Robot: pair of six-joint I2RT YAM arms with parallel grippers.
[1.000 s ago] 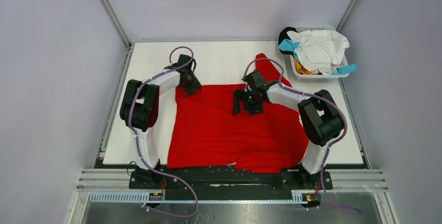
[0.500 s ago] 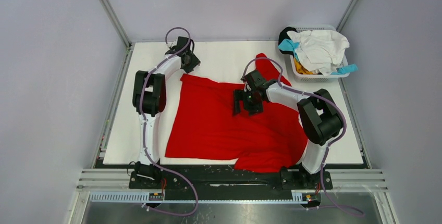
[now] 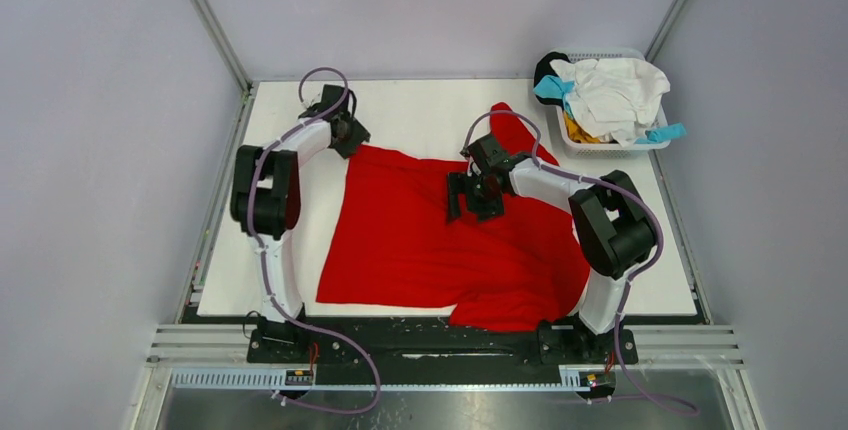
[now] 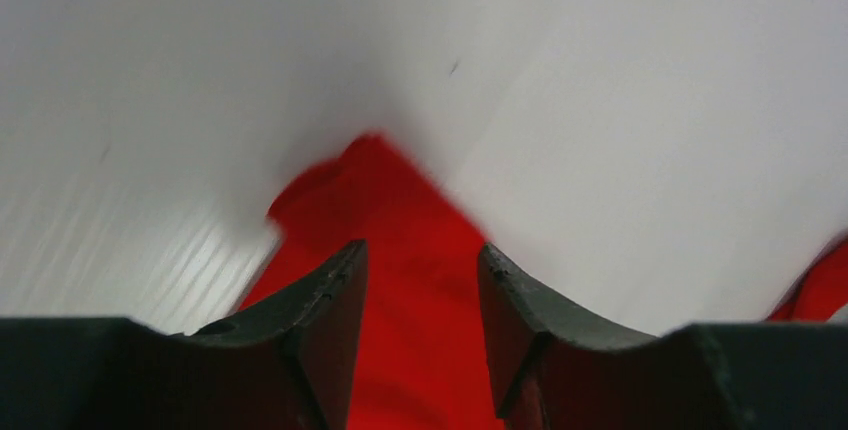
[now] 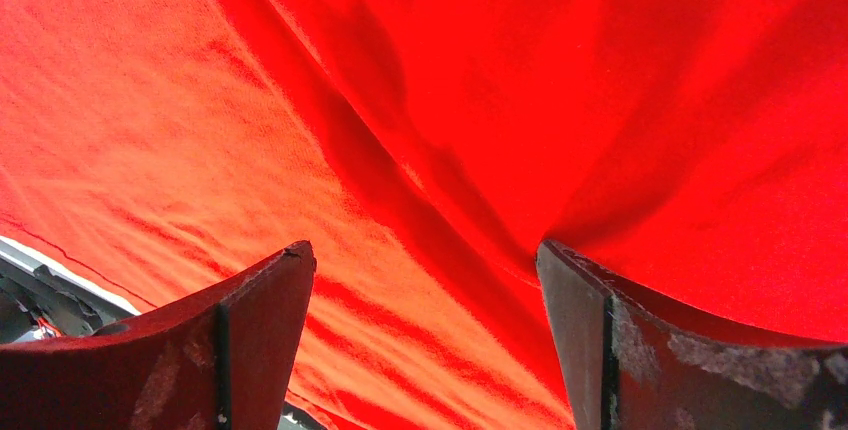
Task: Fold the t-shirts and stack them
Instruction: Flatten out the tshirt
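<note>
A large bright red t-shirt [image 3: 430, 240] lies spread on the white table [image 3: 430, 110], bunched along its right and near side. My left gripper [image 3: 349, 136] is at the shirt's far left corner. In the left wrist view [image 4: 422, 245] its jaws stand a little apart, with the red corner [image 4: 400, 190] lying between and beyond them. My right gripper [image 3: 470, 197] is open low over the shirt's upper middle. In the right wrist view [image 5: 425, 245] its jaws stand wide over a crease in the red cloth [image 5: 500, 80]. White [image 3: 615, 90], teal [image 3: 665, 134], orange [image 3: 578, 132] and black [image 3: 548, 65] shirts fill the basket.
The white lattice basket [image 3: 612, 150] stands at the table's far right corner. One red sleeve [image 3: 510, 125] points toward the far edge near the right arm. Bare white table shows left of and beyond the shirt. Metal frame rails edge the table.
My left gripper swung to the far side and then left, and the shirt's far left corner went to the far side and a little right, so the left edge now slants more. The right gripper has hardly moved.
</note>
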